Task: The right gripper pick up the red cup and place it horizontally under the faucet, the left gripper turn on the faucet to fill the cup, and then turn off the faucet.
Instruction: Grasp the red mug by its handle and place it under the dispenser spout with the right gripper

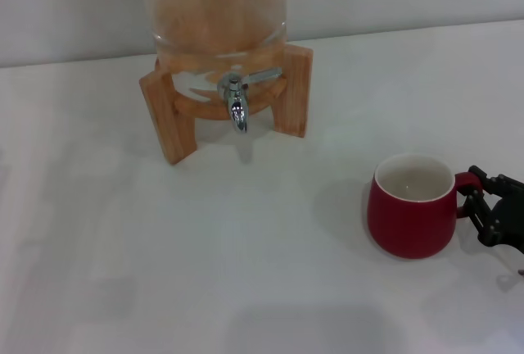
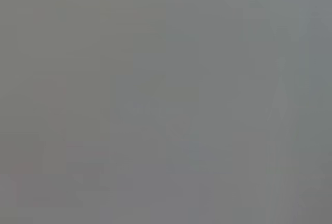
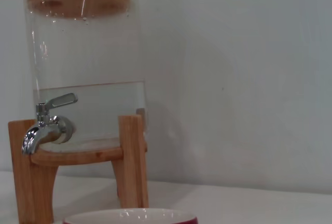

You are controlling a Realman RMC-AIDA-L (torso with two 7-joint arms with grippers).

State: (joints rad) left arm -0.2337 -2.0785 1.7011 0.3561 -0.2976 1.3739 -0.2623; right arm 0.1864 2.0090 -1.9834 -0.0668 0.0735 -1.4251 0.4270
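Step in hand: grasping. The right gripper (image 1: 479,198) was at the red cup (image 1: 411,206), jaws closed on its handle. Cup sat upright on the worktop (image 1: 246,272), well apart from the faucet (image 1: 237,106). Next: lift, carry under spout. Left gripper unseen.

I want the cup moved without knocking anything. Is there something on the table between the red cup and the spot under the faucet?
Nothing visible. The red cup stands upright with the right gripper at its handle, and only bare white table lies between it and the faucet. The nearest thing to that path is the wooden stand.
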